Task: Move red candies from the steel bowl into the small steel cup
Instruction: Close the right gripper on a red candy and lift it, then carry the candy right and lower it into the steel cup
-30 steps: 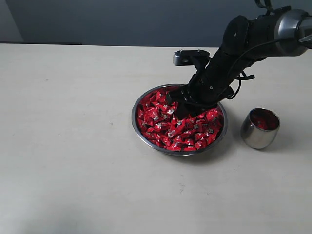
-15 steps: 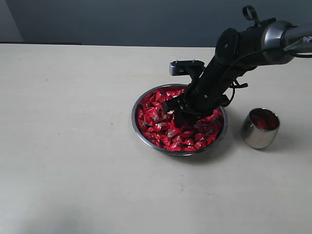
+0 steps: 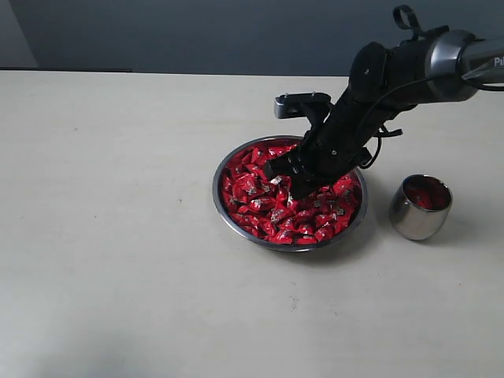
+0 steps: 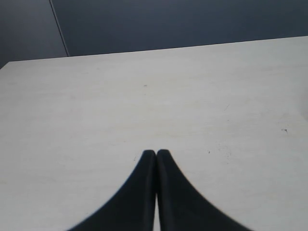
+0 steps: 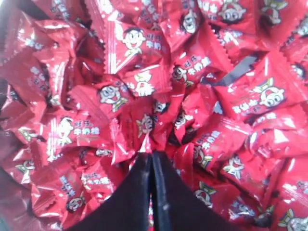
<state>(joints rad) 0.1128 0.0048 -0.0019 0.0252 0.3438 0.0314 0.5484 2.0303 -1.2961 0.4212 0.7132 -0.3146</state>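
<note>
Exterior view showed the steel bowl (image 3: 220, 206) near the middle of the pale table (image 3: 118, 236), heaped with red candies (image 3: 268, 209). The small steel cup (image 3: 413, 220) stood upright and apart from the bowl, at its three o'clock, with some red showing inside. The right arm (image 3: 394, 71) reached in from about two o'clock, and the right gripper (image 3: 287, 179) was down on the heap, a little toward twelve o'clock of the bowl's centre. Right wrist view showed its two black fingers (image 5: 137, 197) pressed together, tips sunk among the wrappers; whether a wrapper was pinched between them could not be told. Left wrist view showed the left gripper (image 4: 156, 155) closed on itself over bare table.
</note>
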